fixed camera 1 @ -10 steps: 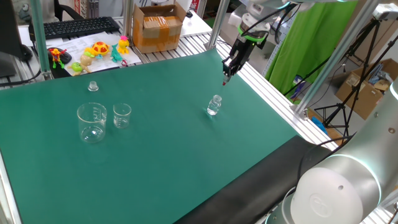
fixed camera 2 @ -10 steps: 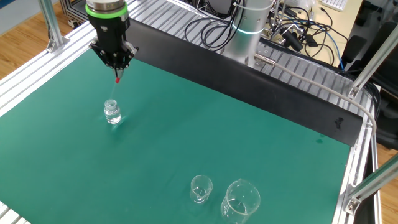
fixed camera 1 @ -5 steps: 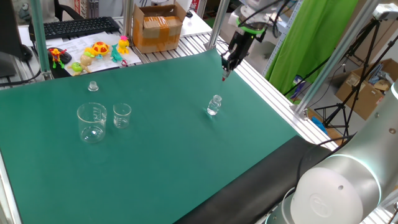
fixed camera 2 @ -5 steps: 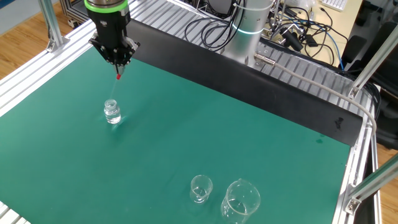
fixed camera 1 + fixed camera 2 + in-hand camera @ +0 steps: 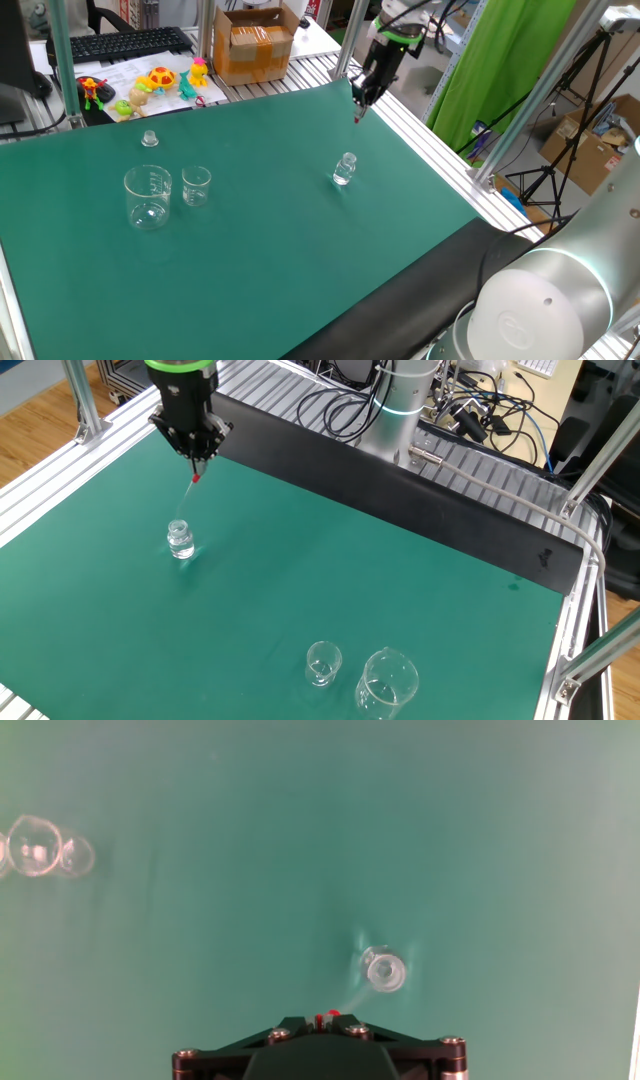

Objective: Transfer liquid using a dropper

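My gripper [image 5: 362, 96] hangs over the green mat's far right part and is shut on the dropper [image 5: 358, 116]. Only the dropper's red bulb shows below the fingertips; the thin clear stem is faint. In the other fixed view the gripper [image 5: 195, 456] holds the dropper [image 5: 195, 478] well above the small clear glass bottle [image 5: 180, 541], with the stem slanting down toward it. The bottle [image 5: 345, 168] stands upright on the mat. In the hand view the red bulb [image 5: 326, 1015] sits between the jaws and the bottle [image 5: 385, 969] lies below, slightly right.
A large beaker [image 5: 148, 195] and a small beaker [image 5: 196, 185] stand at the mat's left, with a small clear cap [image 5: 149, 138] behind them. The beakers also show in the other fixed view [image 5: 386, 682] [image 5: 323, 662]. A cardboard box [image 5: 253, 43] and toys [image 5: 160, 80] lie beyond the mat.
The gripper has risen with the dropper, moving up and away from the bottle. The bottle and beakers have not moved.
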You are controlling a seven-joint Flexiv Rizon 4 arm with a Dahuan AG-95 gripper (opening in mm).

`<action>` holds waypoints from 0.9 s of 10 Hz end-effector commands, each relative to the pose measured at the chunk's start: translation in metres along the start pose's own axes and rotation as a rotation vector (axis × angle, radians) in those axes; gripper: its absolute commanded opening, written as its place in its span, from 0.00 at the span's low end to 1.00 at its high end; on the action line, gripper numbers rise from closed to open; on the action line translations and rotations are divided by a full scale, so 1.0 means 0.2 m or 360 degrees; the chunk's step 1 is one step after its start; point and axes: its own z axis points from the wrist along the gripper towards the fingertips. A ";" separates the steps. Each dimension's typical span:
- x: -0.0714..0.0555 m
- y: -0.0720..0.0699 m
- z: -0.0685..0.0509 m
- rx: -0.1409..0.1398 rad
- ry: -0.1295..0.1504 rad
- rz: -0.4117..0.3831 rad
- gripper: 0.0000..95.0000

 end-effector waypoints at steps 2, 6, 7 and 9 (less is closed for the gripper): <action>-0.01 0.06 -0.02 0.0013 0.0001 0.0028 0.00; -0.04 0.24 -0.09 0.0025 0.0022 0.0118 0.00; -0.05 0.28 -0.11 0.0025 0.0025 0.0133 0.00; -0.05 0.39 -0.15 0.0029 0.0032 0.0182 0.00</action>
